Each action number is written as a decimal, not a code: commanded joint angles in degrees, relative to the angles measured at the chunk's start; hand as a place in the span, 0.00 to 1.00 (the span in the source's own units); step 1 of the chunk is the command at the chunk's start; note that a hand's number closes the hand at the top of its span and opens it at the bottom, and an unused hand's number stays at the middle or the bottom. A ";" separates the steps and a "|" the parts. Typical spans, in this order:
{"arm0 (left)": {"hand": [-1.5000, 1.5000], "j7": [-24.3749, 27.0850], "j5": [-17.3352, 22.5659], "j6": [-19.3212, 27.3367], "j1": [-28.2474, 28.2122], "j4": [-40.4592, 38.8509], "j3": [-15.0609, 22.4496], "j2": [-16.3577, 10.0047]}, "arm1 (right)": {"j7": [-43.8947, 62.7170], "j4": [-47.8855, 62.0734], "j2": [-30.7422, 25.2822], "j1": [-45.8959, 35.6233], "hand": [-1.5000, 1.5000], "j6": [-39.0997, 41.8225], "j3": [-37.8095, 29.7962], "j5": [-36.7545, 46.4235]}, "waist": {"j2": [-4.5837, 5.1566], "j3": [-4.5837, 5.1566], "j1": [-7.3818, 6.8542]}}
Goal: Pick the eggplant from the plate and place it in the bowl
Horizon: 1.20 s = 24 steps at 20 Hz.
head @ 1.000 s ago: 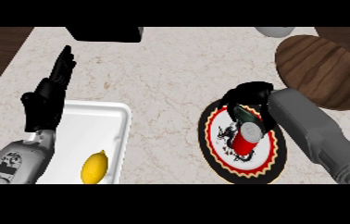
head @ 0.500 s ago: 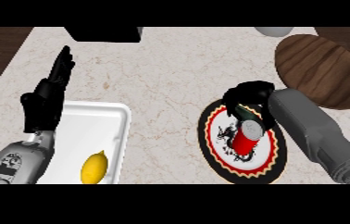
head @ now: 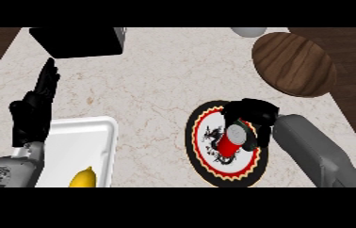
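Observation:
A round plate (head: 205, 149) with a red, black and cream pattern lies right of the middle of the counter. On it leans a red can-shaped thing (head: 230, 147) with a grey top; a dark green thing that looks like an eggplant shows just behind its top. My right hand (head: 252, 113) comes in from the lower right and is curled round the dark green thing, fingers on one side and thumb on the other. The brown wooden bowl (head: 295, 64) stands at the far right, beyond the plate. My left hand (head: 33, 111) rests open at the left edge, fingers up.
A white tray (head: 76, 142) at the lower left holds a yellow lemon (head: 83, 179). A black box (head: 76, 41) stands at the back left. A grey rounded object (head: 249, 31) shows at the back edge near the bowl.
My right hand has closed round the dark green thing behind the red can's top and the can now leans more. The whole scene sits a little further left in view. The left hand has stayed open.

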State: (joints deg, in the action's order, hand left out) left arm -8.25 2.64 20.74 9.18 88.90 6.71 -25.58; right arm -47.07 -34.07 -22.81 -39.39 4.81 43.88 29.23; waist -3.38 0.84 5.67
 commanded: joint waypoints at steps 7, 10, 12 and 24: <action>0.50 -0.49 -0.25 1.52 -3.78 0.77 -1.95 -0.75 | 2.12 -18.20 -5.55 16.75 1.00 -3.22 -12.97 -15.84 | 0.26 -0.43 4.07; 0.50 -1.07 -0.03 1.11 -3.82 1.82 -2.67 -1.75 | 5.56 -25.01 -10.75 19.66 1.00 -4.01 -16.61 -18.62 | 0.20 -0.38 4.00; 0.50 -0.24 0.73 0.20 -4.14 2.58 -2.89 -1.84 | 9.73 -29.68 -12.90 22.13 1.00 -6.55 -19.13 -19.95 | 0.51 -0.36 3.21; 0.50 -2.57 -1.07 -2.20 -1.28 7.13 1.23 1.31 | 32.00 -56.06 -21.15 33.98 1.00 -7.45 -35.85 -34.57 | 3.08 -0.80 -4.62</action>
State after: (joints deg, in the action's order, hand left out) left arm -9.89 2.39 19.20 7.98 93.90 6.51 -25.51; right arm -20.56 -84.83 -43.42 -8.58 -1.42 12.63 -2.10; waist -0.86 0.16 3.25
